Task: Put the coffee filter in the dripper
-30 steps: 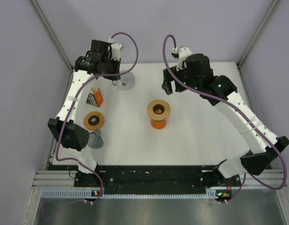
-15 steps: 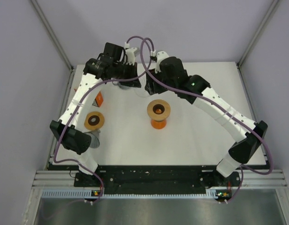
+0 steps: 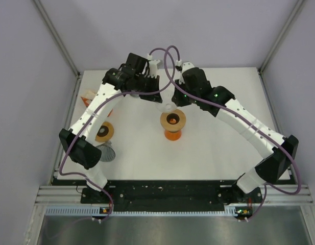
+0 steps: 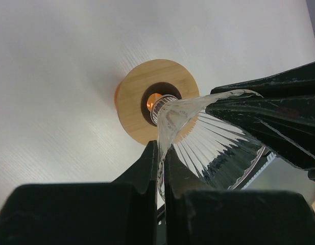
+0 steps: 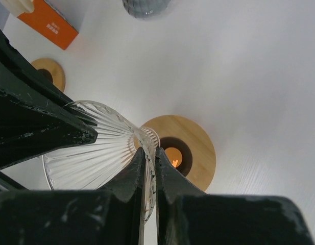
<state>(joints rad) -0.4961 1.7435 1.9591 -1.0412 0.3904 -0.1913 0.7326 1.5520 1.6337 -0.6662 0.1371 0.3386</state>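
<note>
Both arms are up over the middle of the table (image 3: 223,158) right now, meeting tip to tip. The left gripper (image 4: 161,153) has its two fingers nearly together, pinching the thin rim of the glass dripper (image 4: 208,138). The right gripper (image 5: 149,153) is on the same piece from the other side, its jaws squeezed onto the glass wall just as tightly. So that's two grips on one ribbed glass cone.

The dripper is tilted, with its wide mouth turned upwards and its narrow neck pointing down at the stand (image 4: 142,97). That stand is a wooden ring with a dark hole, sitting on an orange base in the centre of the table. From the left wrist view the neck lines up right over that hole. I can't tell whether glass and wood are touching.

Over on the near left, well apart from all this, lies a grey ribbed cone that looks like another dripper. It is half tucked behind the left arm's elbow. Just beyond it is a second wooden ring (image 3: 107,135), and further back on the left an orange box (image 5: 47,23).
</note>
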